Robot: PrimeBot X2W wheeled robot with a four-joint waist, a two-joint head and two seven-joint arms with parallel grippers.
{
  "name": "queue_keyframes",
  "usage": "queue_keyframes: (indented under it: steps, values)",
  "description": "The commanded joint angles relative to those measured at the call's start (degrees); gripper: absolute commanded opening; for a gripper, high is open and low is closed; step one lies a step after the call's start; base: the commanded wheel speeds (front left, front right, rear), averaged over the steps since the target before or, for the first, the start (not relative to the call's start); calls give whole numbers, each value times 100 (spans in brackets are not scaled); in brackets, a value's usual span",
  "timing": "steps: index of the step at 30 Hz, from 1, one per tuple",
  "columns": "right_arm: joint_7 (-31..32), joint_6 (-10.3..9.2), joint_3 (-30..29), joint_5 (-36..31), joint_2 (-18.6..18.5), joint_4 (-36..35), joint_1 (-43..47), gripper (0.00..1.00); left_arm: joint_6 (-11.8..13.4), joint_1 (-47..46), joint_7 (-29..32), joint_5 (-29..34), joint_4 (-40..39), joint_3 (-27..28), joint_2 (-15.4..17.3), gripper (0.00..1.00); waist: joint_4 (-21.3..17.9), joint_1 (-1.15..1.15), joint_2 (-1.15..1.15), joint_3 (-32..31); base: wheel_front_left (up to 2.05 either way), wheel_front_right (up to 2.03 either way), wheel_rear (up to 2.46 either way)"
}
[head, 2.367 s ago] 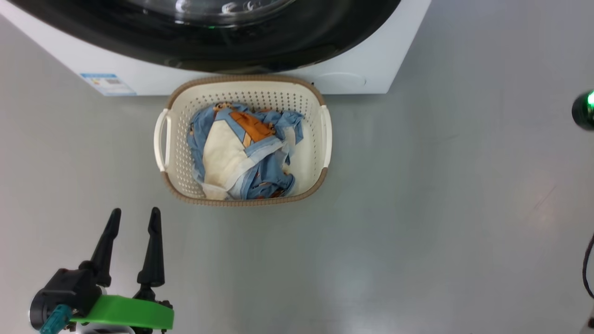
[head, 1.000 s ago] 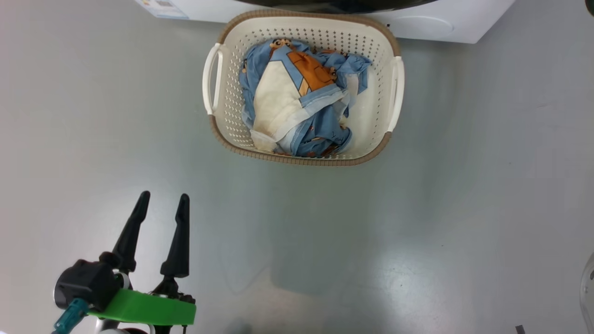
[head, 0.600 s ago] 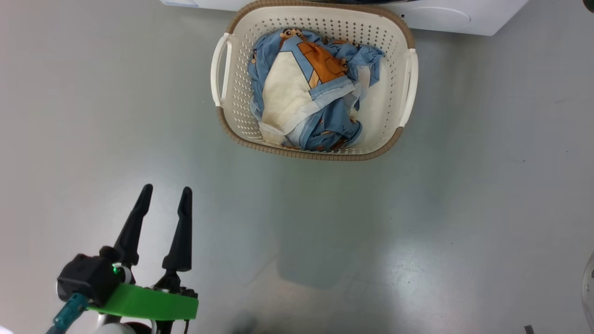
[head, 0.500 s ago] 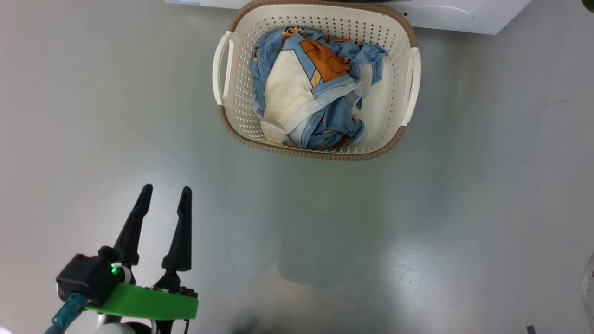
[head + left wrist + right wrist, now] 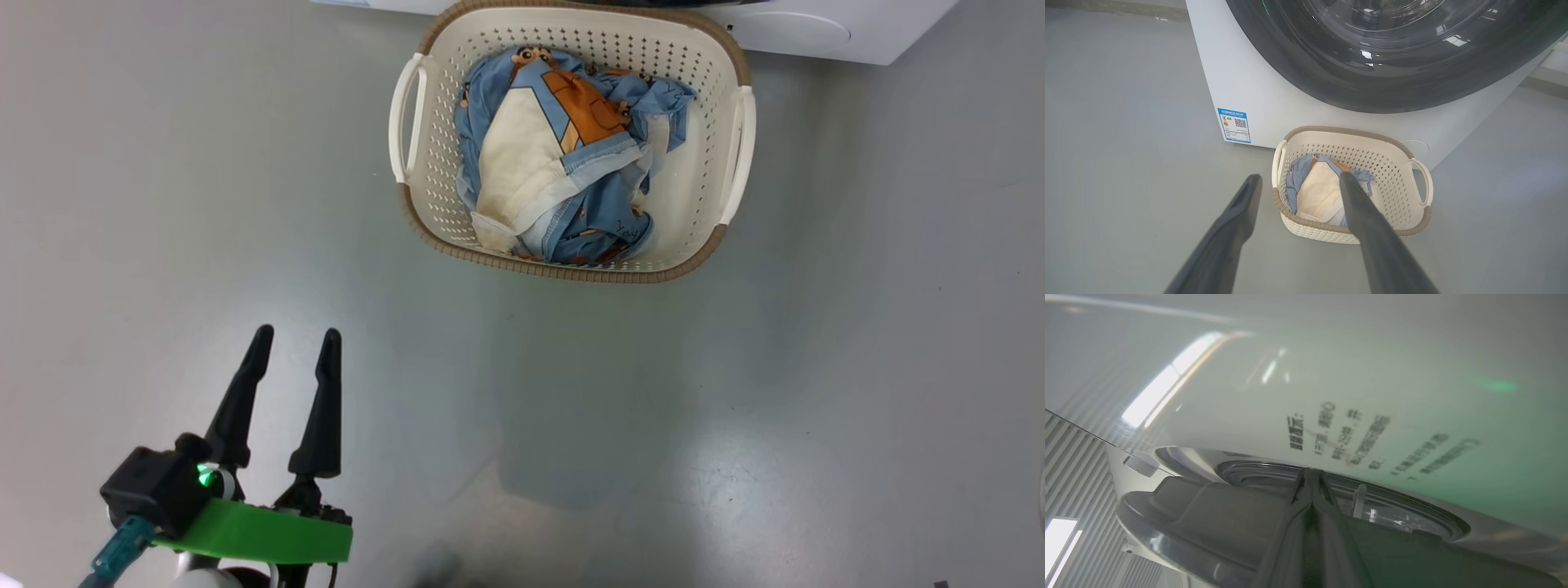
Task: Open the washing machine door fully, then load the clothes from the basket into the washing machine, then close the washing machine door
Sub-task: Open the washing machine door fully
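Observation:
The cream-white basket [image 5: 571, 269] stands on the grey floor against the white washing machine [image 5: 816, 33]. In it lie the clothes [image 5: 555, 155], a light blue bundle with a cream panel and orange prints. My left gripper [image 5: 295, 336] hangs open and empty over bare floor, well short and to the left of the basket. Its wrist view looks past the left gripper [image 5: 1299, 178] at the basket [image 5: 1355, 139], the clothes [image 5: 1318, 192] and the washing machine door [image 5: 1392, 81], which stands partly open. My right gripper [image 5: 1311, 475] is shut, tips at the gap between the door [image 5: 1200, 510] and the white front [image 5: 1372, 375].
A blue label sticker [image 5: 1234, 124] marks the machine's lower left corner. Grey floor stretches to the left of the machine and all around the basket. A wall with pale slats and ceiling lights [image 5: 1069, 490] shows at the left of the right wrist view.
The head camera has shifted, so the basket now sits further right in the picture. My left gripper stays open and in much the same place.

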Motion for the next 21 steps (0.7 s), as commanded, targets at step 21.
queue_keyframes:
  steps: [21]
  values:
    - [294,9,522,-22,111,-231,85,0,-9,-125,-37,-99,-76,220,80,100,-78,0,0,-117,0,0,0]
